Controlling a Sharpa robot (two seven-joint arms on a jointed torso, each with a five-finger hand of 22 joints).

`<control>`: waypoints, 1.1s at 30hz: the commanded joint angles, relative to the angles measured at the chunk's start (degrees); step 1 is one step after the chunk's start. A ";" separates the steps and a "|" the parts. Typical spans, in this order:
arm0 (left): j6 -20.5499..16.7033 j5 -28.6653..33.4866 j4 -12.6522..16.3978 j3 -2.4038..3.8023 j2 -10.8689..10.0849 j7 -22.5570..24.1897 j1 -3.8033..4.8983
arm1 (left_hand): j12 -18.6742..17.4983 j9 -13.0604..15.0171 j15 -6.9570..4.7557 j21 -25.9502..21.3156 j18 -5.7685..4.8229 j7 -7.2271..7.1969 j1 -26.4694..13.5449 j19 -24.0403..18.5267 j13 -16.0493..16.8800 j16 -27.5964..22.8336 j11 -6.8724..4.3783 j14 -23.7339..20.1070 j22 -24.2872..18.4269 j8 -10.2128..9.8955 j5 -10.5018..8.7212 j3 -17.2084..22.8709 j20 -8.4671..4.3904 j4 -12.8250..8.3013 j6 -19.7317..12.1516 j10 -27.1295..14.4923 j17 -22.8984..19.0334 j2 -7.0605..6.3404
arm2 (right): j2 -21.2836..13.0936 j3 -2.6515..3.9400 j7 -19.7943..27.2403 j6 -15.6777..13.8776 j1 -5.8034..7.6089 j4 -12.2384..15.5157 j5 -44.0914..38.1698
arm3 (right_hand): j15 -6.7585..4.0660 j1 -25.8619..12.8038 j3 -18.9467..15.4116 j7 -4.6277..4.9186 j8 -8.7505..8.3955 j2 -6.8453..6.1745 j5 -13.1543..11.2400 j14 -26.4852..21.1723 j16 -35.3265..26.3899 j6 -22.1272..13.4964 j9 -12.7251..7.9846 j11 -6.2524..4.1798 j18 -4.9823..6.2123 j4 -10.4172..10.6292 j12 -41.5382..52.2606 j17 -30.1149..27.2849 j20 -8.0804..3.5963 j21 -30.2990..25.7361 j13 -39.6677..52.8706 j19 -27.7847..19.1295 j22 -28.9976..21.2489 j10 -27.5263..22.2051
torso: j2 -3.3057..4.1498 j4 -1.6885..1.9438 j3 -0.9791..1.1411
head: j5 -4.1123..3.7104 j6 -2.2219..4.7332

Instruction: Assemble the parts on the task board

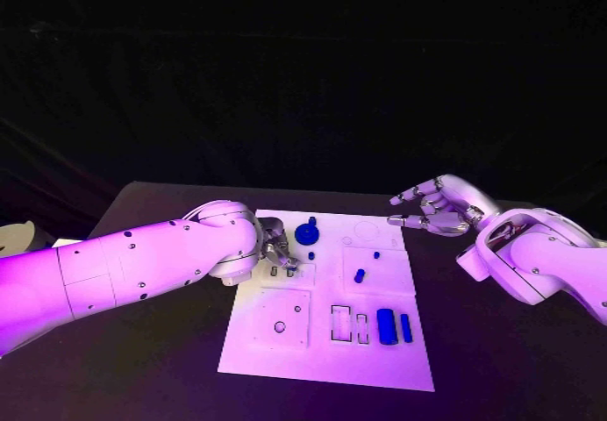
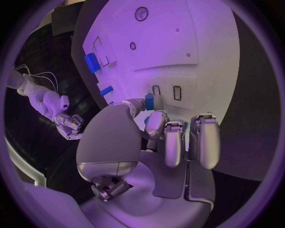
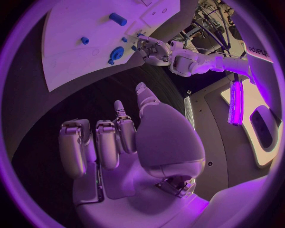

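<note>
Robot lab or demo booth, black-draped table (image 1: pixel 165 351), dark backdrop, white task board (image 1: pixel 272 351)

— Noticed anything beyond the far edge of the black table (image 1: pixel 506 377)?

— Saw only a dark backdrop (image 1: pixel 303 79), black from left to right, faintly creased like hung cloth.

— And the table top itself?

— Looked matt and plain. Caught violet light toward the middle, then faded into shadow at the near corners.

— Spotted any lamp?

— Found one in the right wrist view: a narrow glowing strip (image 3: pixel 236 102), violet, lying along a pale surface (image 3: pixel 256 137) marked with a dark oval patch. Made out some thin cables (image 3: pixel 204 12) strung not far from it.

— And the floor?

— Could not tell it from the shadow.
</note>
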 commanded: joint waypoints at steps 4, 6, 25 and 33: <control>3.83 -1.68 -0.37 -0.01 0.20 -0.38 -0.15 | 0.22 0.06 0.02 0.16 -1.00 -0.44 -0.47 2.72 -0.12 0.18 0.01 6.13 7.38 0.07 0.18 10.38 -0.13 -10.58 -0.02 0.23 15.07 0.22 | 0.07 0.00 0.05 0.75 -0.06 -0.01 -0.29 | -0.12 -0.39 -0.43 0.13 0.31 0.56 0.30 5.03 -0.37 0.46 0.07 0.02 0.32 0.12 -0.36 11.06 0.13 -0.42 9.08 3.26 10.35 1.14 | 0.05 -0.08 0.02 | -0.16 -0.01; 4.19 -1.67 -0.60 -0.01 0.31 -0.42 -0.21 | 0.22 0.06 0.03 0.19 -1.01 -0.44 -0.48 2.74 -0.12 0.18 0.01 6.13 7.44 0.07 0.18 10.38 -0.13 -10.58 -0.02 0.23 15.07 0.23 | 0.09 0.00 0.07 0.76 -0.07 -0.01 -0.27 | -0.12 -0.39 -0.43 0.13 0.31 0.56 0.30 5.03 -0.37 0.46 0.07 0.02 0.32 0.12 -0.36 11.06 0.13 -0.42 9.08 3.26 10.35 1.14 | 0.06 -0.04 0.01 | -0.08 -0.03; 5.62 -2.32 -1.18 -0.07 0.55 -0.59 -0.73 | 0.10 0.05 0.04 0.26 -1.04 -0.43 -0.56 2.78 -0.25 0.18 0.03 6.13 7.56 0.05 0.14 10.37 -0.14 -10.61 -0.02 0.18 15.07 0.25 | 0.16 0.00 0.12 0.94 -0.10 -0.01 -0.24 | -0.13 -0.47 -0.52 0.12 0.30 0.65 0.37 5.03 -0.39 0.48 0.07 0.01 0.31 0.24 -0.35 11.04 0.12 -0.41 9.07 3.27 10.38 1.14 | 0.04 -0.03 0.03 | 0.14 -0.55; 6.48 -2.36 -0.67 -0.07 0.27 -0.66 -0.76 | 0.12 0.05 0.06 0.37 -1.08 -0.43 -0.59 2.87 -0.23 0.18 0.03 6.13 7.77 0.03 0.12 10.35 -0.14 -10.66 -0.03 0.20 15.07 0.24 | 0.13 0.00 0.11 1.01 -0.11 -0.01 -0.24 | -0.13 -0.47 -0.52 0.12 0.30 0.65 0.37 5.03 -0.39 0.48 0.07 0.01 0.31 0.24 -0.35 11.04 0.12 -0.41 9.07 3.27 10.38 1.14 | 0.04 -0.08 0.03 | 0.26 -0.68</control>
